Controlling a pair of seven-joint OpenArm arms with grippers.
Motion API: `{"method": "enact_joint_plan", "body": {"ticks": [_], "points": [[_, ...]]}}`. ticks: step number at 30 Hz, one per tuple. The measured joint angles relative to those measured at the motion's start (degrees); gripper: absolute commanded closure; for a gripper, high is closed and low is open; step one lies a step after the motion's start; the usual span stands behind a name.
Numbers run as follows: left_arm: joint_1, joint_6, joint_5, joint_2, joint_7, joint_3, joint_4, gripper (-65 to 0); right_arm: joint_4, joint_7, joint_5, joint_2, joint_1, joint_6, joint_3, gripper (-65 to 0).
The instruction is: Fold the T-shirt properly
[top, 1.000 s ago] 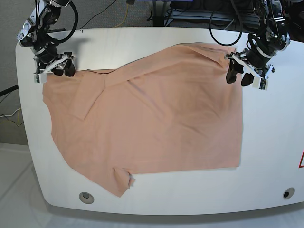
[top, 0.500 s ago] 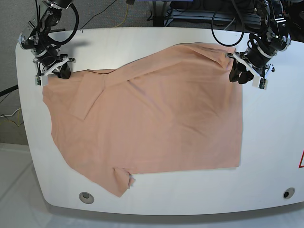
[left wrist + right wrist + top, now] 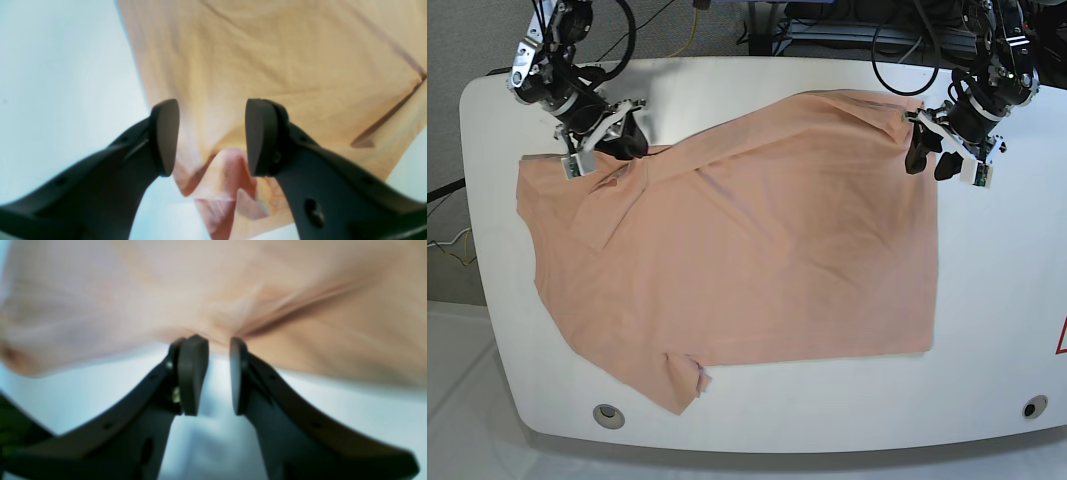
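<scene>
**Both grippers posted at the far hem, only the right gripping**

The T-shirt (image 3: 737, 240) is spread flat across the white table (image 3: 1007, 300), one sleeve bunched at the near edge. The left gripper (image 3: 211, 136) is held well apart over a puckered corner, unclosed. The right gripper (image 3: 218, 373) is narrowed to a slim gap at the hem, cloth pinched. Corner pickup is judged imminent.

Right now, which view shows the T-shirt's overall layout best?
The base view: the whole T-shirt lies spread across the table. The left wrist view shows one bunched corner; the right wrist view shows only a blurred edge.
</scene>
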Motion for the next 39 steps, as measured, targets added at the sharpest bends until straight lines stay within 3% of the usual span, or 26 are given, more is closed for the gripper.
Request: {"method": "enact_joint_plan", "body": {"ticks": [4, 9, 17, 29, 39], "points": [[0.7, 0.1, 1.1, -0.4, 0.0, 0.0, 0.1, -30.6, -0.9, 2.6, -1.2, 0.8, -0.3, -0.4, -1.8, -16.0], [1.9, 0.0, 1.1, 0.0, 0.0, 0.3, 0.2, -32.0, -2.8, 2.0, -2.9, 0.8, -0.3, -0.8, -0.7, -19.7], [1.9, 0.0, 2.3, 0.1, -0.2, 0.4, -0.2, -34.2, -3.2, 1.3, -5.0, 1.4, 3.6, -0.5, 3.7, -17.7], [1.7, 0.0, 2.3, 0.3, 0.5, 0.5, -0.2, -31.0, -3.2, 0.0, -4.5, 3.8, 3.5, -0.5, 9.4, -17.8], [1.9, 0.0, 2.4, 0.2, 0.4, 0.8, -0.2, -32.2, -3.2, 0.5, -1.2, 4.7, 0.9, -0.7, 9.0, -32.7]]}}
